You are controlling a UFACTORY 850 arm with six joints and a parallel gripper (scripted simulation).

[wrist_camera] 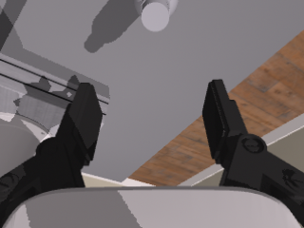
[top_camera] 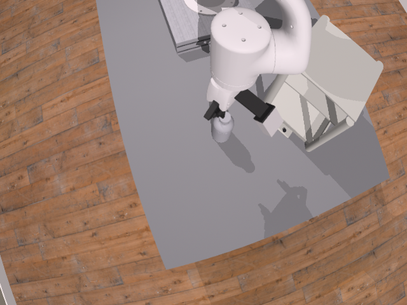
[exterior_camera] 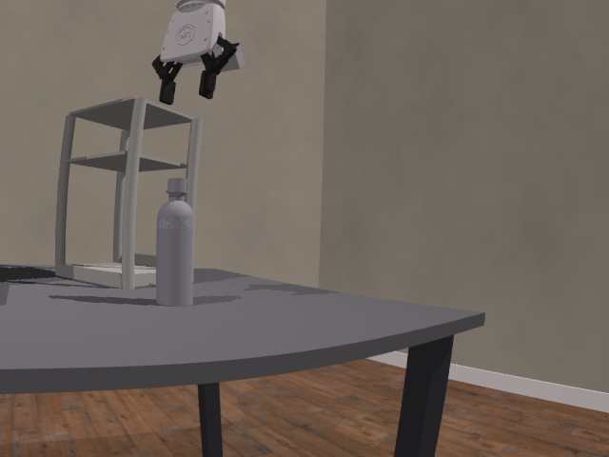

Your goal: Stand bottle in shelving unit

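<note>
Our pincer (exterior_camera: 186, 92), mostly open and holding nothing, hangs high above the bottle (exterior_camera: 174, 246); descending off-centre, we judge, could clip its cap (exterior_camera: 176, 185) and topple it on the tabletop (exterior_camera: 304, 319).

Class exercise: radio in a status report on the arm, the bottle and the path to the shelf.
Gripper jaws open, empty, high above the bottle. Bottle upright on table, cap up, untouched. Shelving unit beyond; lower compartment unoccupied, nothing blocking.

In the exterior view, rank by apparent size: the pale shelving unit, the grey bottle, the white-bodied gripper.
1. Pale shelving unit
2. Grey bottle, though it stands nearer the camera
3. White-bodied gripper, partly cropped at the top
</note>
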